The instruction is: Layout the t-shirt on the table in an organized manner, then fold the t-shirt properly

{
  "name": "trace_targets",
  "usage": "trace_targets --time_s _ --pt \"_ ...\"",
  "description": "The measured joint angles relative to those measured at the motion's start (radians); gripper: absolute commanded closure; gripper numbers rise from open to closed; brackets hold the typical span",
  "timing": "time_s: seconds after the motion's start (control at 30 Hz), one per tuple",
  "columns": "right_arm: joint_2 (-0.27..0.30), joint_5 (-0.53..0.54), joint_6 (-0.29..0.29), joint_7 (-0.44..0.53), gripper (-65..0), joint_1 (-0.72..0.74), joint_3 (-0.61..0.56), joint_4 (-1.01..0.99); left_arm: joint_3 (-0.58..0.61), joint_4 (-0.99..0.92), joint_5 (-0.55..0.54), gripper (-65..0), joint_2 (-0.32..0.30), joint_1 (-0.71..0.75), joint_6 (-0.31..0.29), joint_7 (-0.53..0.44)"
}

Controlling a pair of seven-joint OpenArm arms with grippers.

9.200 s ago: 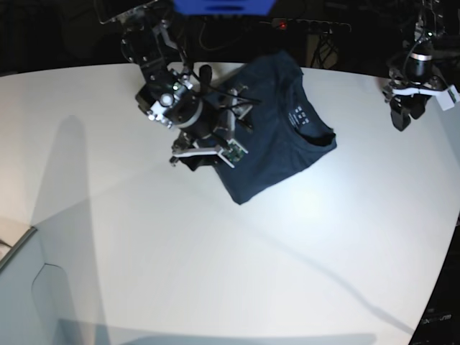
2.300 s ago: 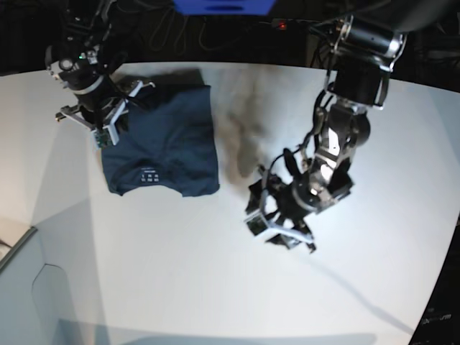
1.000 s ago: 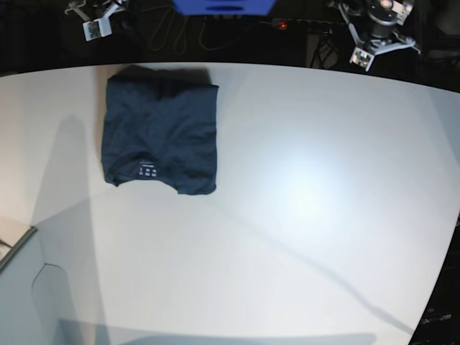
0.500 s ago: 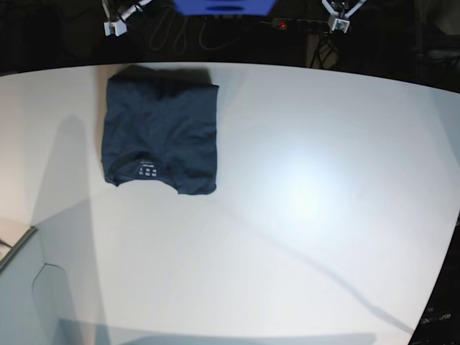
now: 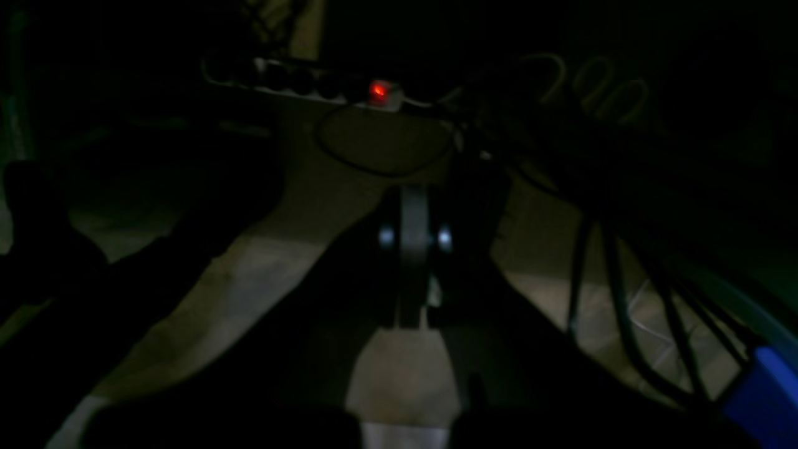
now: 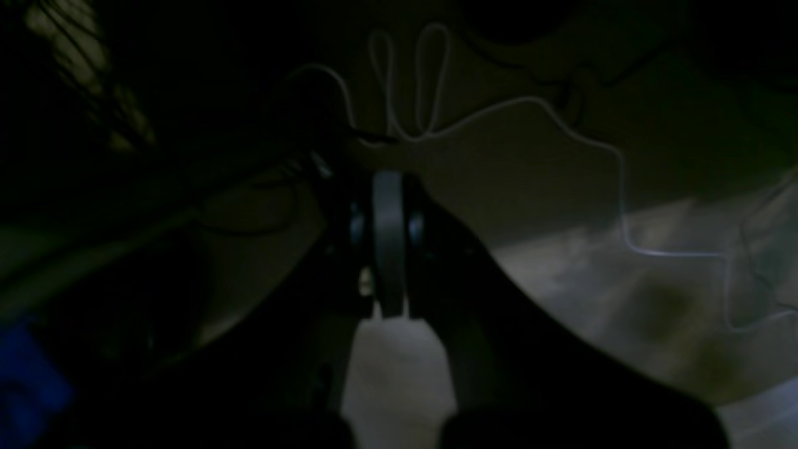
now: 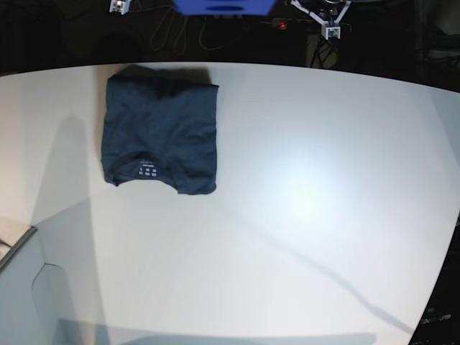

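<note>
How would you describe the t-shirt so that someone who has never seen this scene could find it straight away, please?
Look at the large white table that fills the base view, then at its far left part near the back edge. The t-shirt lies there, folded into a compact, roughly square, dark navy bundle. It is the only dark thing on the tabletop, with a small white printed label near its front edge.

A plain dark navy t-shirt carries a small white printed label, a cluster of tiny white squares. The table beneath it is smooth white, brighter in one glossy patch and crossed by faint grey shadows. A pale grey box shows at one corner. Beyond the table the room is black. A vivid blue panel sits at the far edge. A power strip in dim grey carries one glowing red light. A thin white cable loops over a dull olive-brown floor.
</note>
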Motion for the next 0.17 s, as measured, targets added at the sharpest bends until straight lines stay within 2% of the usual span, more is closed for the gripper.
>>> trace_targets --time_s 0.07,0.17 --pt "-0.017 0.0 -0.048 0.007 0.0 0.0 -0.067 0.001 0.0 0.0 0.0 0.0 0.02 -0.002 0.002 0.002" --pt "-0.034 0.0 -0.074 0.006 0.0 0.0 -0.141 0.0 0.0 0.0 0.0 0.0 0.036 -0.015 0.027 0.067"
